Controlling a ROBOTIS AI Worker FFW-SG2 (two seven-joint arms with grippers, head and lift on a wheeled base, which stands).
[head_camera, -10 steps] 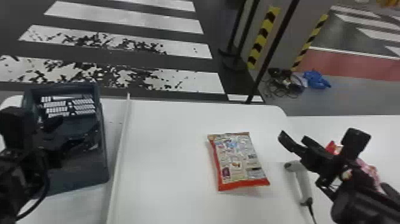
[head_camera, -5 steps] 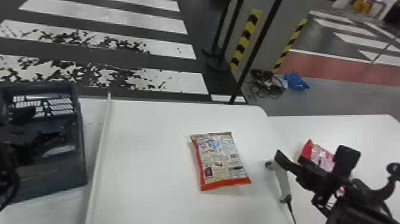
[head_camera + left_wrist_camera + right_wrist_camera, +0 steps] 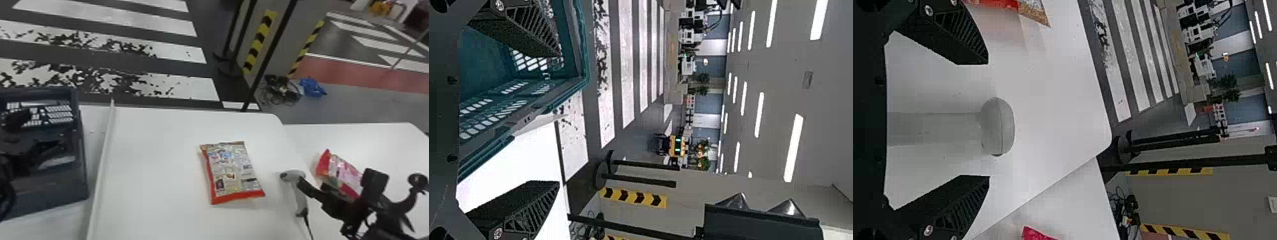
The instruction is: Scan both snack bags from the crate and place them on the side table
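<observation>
Right gripper (image 3: 339, 180) has moved nearer, by the scanner (image 3: 295, 178).
Its fingers are spread wide, scanner between, touching neither; one snack bag (image 3: 231, 170) lies on the table (image 3: 153, 191), left, pink bag (image 3: 343, 170) on side table (image 3: 383, 140), right.

Blk L arm (image 3: 12, 162) at crate (image 3: 60, 198) has looped blk cable (image 3: 13, 198); R arm (image 3: 360, 207), well right of crate, is blk too. Both have wedge-shaped fingers (image 3: 960, 210) w/ diag. ribs, silvery screws (image 3: 928, 230).

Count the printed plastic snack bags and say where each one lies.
2. A red-edged bag lies on the white main table; a pink-and-red bag lies on the white side table, partly behind the black right gripper. The dark blue plastic crate could hide more.
</observation>
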